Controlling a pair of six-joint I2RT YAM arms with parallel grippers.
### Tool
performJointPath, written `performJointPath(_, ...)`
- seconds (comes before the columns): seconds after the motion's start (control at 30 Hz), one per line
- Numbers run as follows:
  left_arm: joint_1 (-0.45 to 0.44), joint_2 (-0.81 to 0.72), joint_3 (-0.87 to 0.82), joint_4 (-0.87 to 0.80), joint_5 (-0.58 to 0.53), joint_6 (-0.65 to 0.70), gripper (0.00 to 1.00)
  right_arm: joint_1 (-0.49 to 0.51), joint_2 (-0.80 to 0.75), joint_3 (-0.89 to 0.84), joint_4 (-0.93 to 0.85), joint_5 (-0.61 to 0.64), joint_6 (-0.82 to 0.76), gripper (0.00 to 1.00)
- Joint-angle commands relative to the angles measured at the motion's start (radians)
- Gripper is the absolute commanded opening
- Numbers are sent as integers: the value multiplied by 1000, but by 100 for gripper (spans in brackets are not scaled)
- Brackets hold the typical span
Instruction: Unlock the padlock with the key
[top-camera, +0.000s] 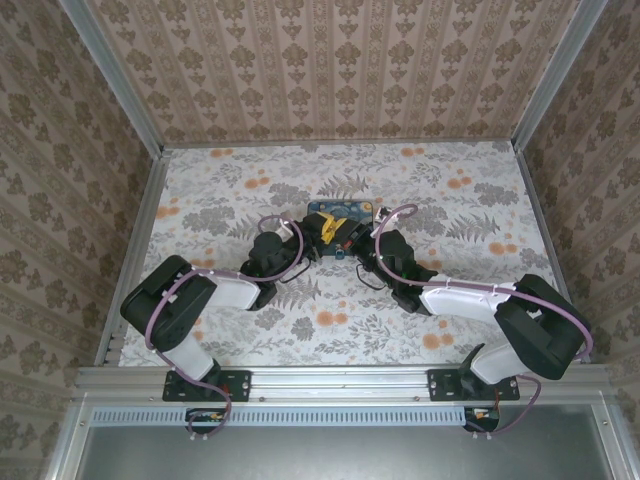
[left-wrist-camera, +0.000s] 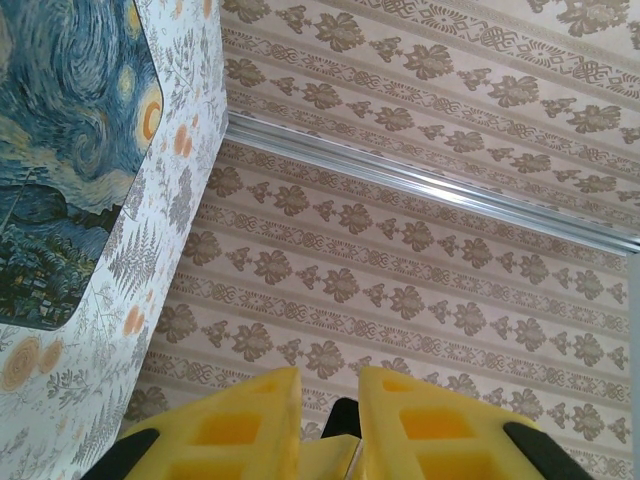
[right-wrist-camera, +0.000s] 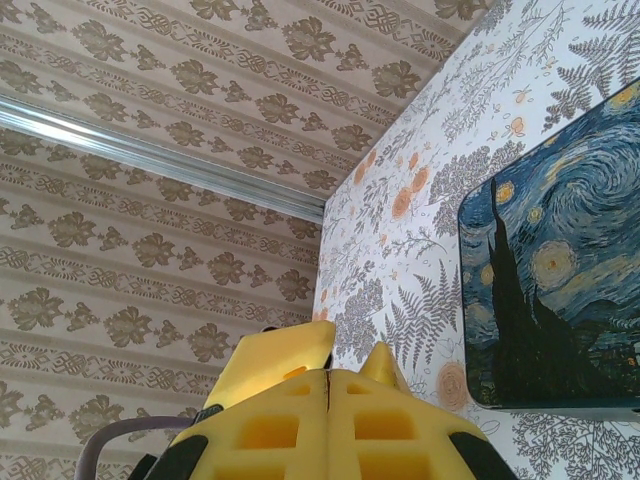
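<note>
Nearest me ran a ribbed aluminium rail (top-camera: 340, 382), with both arm bases bolted to it. From there the left arm (top-camera: 190, 300) and the right arm (top-camera: 500, 305) stretched inward to meet mid-table. Each had glossy black joints and smooth white shells, with a lilac cable (top-camera: 152, 318) looped along it.

The left gripper (top-camera: 320, 232) had blocky yellow plastic fingers (left-wrist-camera: 250, 425) standing a narrow gap apart, with something dark sitting low in that gap. Whether they pinched it I could not tell. The right gripper (top-camera: 358, 240) had its yellow fingers (right-wrist-camera: 290, 425) pressed flat together along a thin seam.

Both tips hung well above the middle of a flat, round-cornered box (top-camera: 340, 212) printed with a swirling blue starry sky. The padlock was too small to pick out among those fingertips.

The box lay on a table (top-camera: 230, 195) covered in a matte print — grey ferns and orange blossoms. Beyond it rose the back wall (top-camera: 330, 70), beige paper with striped rows of damask leaves, edged in bright metal framing.
</note>
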Motion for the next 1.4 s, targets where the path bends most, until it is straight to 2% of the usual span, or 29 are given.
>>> performJointPath(0.0, -2, -10, -8, 14, -11, 32, 20, 2, -32, -4, 26, 24, 13, 0)
performJointPath(0.23, -2, -26, -9, -22, -17, 47, 13, 1, -37, -9, 26, 26, 12, 0)
performJointPath(0.67, -2, -30, -7, -47, -27, 68, 15, 1, -41, -21, 18, 30, 9, 0)
performJointPath(0.97, -3, -34, -4, -55, -27, 77, 14, 2, -41, -26, 24, 30, 11, 0)
performJointPath(1.23, -3, -35, -1, -62, -26, 86, 0, 2, -41, -36, 29, 31, 15, 0)
performJointPath(1.3, -2, -36, -1, -65, -26, 95, 0, 1, -74, -41, 24, 32, 15, 0)
performJointPath(1.33, -3, -35, -1, -66, -28, 103, 0, 2, -83, -45, 12, 35, 17, 3)
performJointPath(1.37, -1, -35, 0, -67, -24, 118, 0, 2, -95, -52, -6, 42, 14, 17)
